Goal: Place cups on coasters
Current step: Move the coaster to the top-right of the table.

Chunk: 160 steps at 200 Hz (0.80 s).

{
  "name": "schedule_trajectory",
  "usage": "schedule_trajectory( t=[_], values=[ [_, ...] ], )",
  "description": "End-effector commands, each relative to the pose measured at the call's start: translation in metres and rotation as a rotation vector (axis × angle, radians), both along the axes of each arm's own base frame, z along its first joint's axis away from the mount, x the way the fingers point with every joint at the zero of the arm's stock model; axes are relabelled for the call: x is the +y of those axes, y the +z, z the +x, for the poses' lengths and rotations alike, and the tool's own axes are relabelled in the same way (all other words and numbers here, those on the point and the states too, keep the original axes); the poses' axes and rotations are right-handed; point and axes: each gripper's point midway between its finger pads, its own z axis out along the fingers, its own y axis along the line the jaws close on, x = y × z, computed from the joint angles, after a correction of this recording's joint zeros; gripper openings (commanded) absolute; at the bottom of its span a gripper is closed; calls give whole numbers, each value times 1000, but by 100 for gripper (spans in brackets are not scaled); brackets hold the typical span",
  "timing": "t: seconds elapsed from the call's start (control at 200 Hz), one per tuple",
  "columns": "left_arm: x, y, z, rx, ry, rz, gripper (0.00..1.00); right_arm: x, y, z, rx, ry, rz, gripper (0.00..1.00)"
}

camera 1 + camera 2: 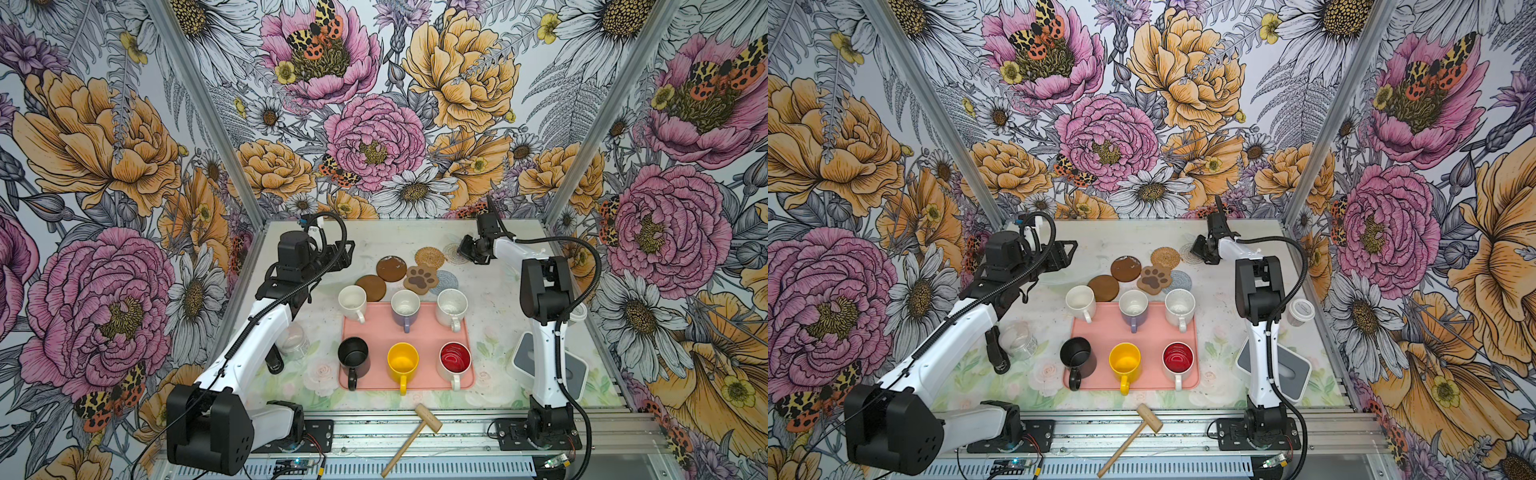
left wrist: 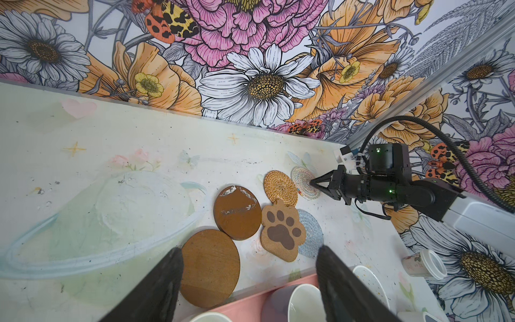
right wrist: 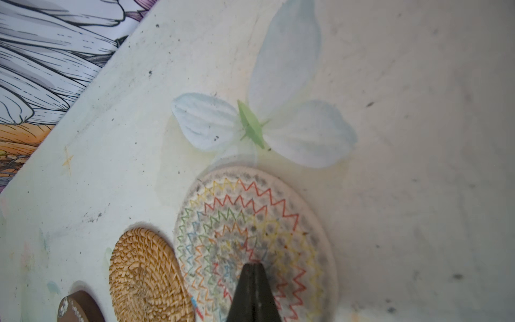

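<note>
Right wrist view: right gripper [image 3: 254, 269] with fingers pressed together, tip down on the middle of the pale woven coaster [image 3: 250, 220], nothing visibly pinched between them. Flat on the table, at the far right of the coaster cluster, just beside the tan woven coaster [image 3: 145, 276]. Probably light, soft and thin: awkward to pinch flat, better dragged under gentle pressure or nipped at the rim. Left wrist view: left gripper [image 2: 249, 249] spread wide, empty, above the near brown disc [image 2: 209, 267]. Lavender mug [image 1: 405, 307] and the other mugs at the pink tray [image 1: 424, 332], none on a coaster yet.
</note>
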Motion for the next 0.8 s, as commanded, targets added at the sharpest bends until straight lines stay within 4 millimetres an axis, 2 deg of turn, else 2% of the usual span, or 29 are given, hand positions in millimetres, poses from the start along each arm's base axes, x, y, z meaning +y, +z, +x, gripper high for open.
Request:
schedule_trajectory(
  t=[0.0,0.16,0.51,0.796],
  values=[
    [8,-2,-7,-1,11,19,77,-11,-27,-14,85,-29,-49,0],
    [11,0,-9,-10,16,17,78,-17,-32,-26,118,-31,-65,0],
    [12,3,-15,-24,13,12,78,-29,-16,-43,127,-42,-90,0],
    [13,7,-19,-39,13,12,78,-43,-17,-70,178,-56,-104,0]
  ],
)
